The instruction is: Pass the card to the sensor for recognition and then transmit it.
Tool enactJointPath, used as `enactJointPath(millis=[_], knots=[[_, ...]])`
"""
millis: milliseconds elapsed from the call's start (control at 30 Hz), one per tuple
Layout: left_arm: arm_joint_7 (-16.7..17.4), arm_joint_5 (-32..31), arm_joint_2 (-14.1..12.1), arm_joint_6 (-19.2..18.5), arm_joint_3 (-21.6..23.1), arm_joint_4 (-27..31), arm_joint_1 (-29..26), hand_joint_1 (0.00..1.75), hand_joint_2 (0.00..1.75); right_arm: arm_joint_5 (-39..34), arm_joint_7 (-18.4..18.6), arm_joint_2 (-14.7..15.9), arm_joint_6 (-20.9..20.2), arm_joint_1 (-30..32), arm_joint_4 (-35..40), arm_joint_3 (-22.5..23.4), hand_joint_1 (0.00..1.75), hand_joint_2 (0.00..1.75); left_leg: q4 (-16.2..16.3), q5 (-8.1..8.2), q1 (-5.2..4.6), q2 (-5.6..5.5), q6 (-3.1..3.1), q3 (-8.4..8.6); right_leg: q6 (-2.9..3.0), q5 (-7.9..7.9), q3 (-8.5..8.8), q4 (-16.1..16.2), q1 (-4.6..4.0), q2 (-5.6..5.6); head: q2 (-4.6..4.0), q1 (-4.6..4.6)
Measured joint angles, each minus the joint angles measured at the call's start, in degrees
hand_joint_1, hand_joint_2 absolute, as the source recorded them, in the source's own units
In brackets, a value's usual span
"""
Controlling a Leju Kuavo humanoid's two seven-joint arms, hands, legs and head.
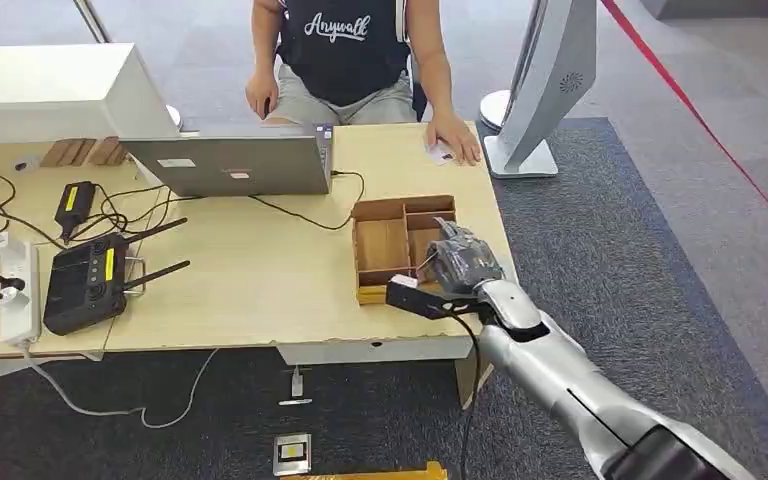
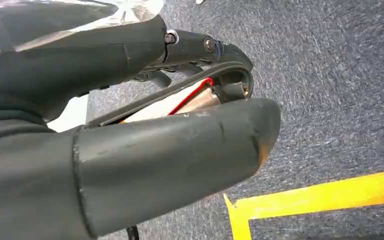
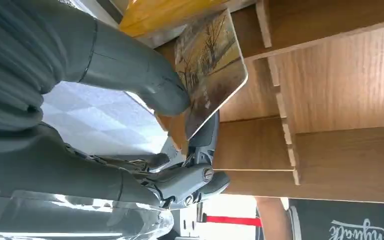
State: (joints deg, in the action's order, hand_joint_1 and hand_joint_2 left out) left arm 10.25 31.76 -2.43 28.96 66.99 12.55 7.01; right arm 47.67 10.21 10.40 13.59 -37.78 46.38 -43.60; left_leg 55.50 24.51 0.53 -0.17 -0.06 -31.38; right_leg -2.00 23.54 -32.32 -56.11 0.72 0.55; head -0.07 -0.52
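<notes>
My right hand (image 3: 145, 100) pinching card (image 3: 211, 65) btwn thumb & fingers over wooden tray (image 1: 380, 245) on worktop (image 1: 260, 270), card hidden in head view, left hand (image 2: 130, 150) over carpet, grip unclear.

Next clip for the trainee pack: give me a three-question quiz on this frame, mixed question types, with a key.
1. True or false: the right hand pinches a picture card over the wooden tray.
2. Multiple choice: where does the person's hand rest? A) on the laptop B) on the table beside a small white card C) inside the tray
3. Fill in: the left hand hangs over grey carpet marked with ____ tape.

Key: 1 true; 2 B; 3 yellow.
</notes>
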Motion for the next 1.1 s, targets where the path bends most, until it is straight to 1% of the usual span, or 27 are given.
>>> enactJointPath(millis=[33, 133, 233, 300, 467, 600, 767, 1100], knots=[[0.02, 0.09, 0.04, 0.04, 0.0, 0.0, 0.0, 0.0, 0.0, 0.0, -0.07, -0.09, 0.13, -0.08, 0.0, -0.02, 1.75, 1.75, 0.0, 0.0, 0.0, 0.0, 0.0, 0.0, 0.0, 0.0, 0.0, 0.0, 0.0, 0.0, 0.0, 0.0], [0.04, 0.11, 0.22, 0.11, 0.0, 0.0, 0.0, 0.0, 0.0, 0.0, -0.15, -0.24, 0.57, -0.48, 0.0, -0.11, 1.75, 1.75, 0.0, 0.0, 0.0, 0.0, 0.0, 0.0, 0.0, 0.0, 0.0, 0.0, 0.0, 0.0, 0.0, 0.0], [0.18, 0.11, 0.33, 0.39, 0.0, 0.0, -0.03, 0.0, 0.0, -0.41, 0.0, -0.26, 3.21, -1.01, 0.28, -0.02, 1.75, 1.75, 0.0, 0.0, 0.0, 0.0, 0.0, 0.0, 0.0, -0.01, 0.0, 0.0, 0.0, 0.0, 0.0, 0.0], [0.18, 0.11, 0.33, 0.5, 0.0, 0.0, -0.03, 0.0, 0.0, -0.74, 0.85, -0.04, 4.59, -1.61, 1.29, 0.18, 1.75, 1.75, 0.01, 0.0, 0.0, 0.0, 0.0, 0.01, 0.0, -0.01, -0.01, 0.0, 0.0, 0.0, 0.0, 0.0], [-0.09, 0.04, 0.33, 0.5, 0.0, 0.0, -0.08, 0.0, 0.0, -0.11, 4.17, 2.07, 5.27, -3.93, 7.0, 1.38, 1.75, 1.75, 0.02, -0.02, -0.01, 0.01, 0.0, 0.01, 0.0, -0.02, -0.01, 0.0, 0.01, 0.0, 0.0, 0.0], [-0.33, -0.26, 0.31, 0.46, 0.0, 0.0, -0.1, 0.0, 0.0, 1.34, 6.21, 4.09, 3.69, -5.99, 12.62, 2.84, 1.75, 1.75, 0.02, -0.02, -0.01, 0.01, 0.0, 0.01, 0.0, -0.02, 0.0, 0.0, 0.01, 0.0, 0.0, 0.0], [-0.5, -0.57, 0.35, 0.28, 0.0, 0.0, -0.03, 0.0, 0.0, 2.82, 6.86, 5.46, 1.73, -7.56, 17.6, 3.91, 1.75, 1.75, 0.02, -0.02, -0.01, 0.01, 0.0, 0.03, 0.01, -0.03, 0.0, 0.0, 0.01, -0.01, 0.0, 0.0], [-0.5, -0.57, 0.5, 0.2, 0.0, 0.0, -0.01, 0.0, 0.0, 2.99, 6.95, 6.34, 1.47, -7.86, 21.73, 4.44, 1.75, 1.75, 0.01, -0.02, 0.0, 0.01, -0.01, 0.02, 0.02, -0.03, 0.0, 0.0, 0.0, -0.01, 0.0, 0.0]])
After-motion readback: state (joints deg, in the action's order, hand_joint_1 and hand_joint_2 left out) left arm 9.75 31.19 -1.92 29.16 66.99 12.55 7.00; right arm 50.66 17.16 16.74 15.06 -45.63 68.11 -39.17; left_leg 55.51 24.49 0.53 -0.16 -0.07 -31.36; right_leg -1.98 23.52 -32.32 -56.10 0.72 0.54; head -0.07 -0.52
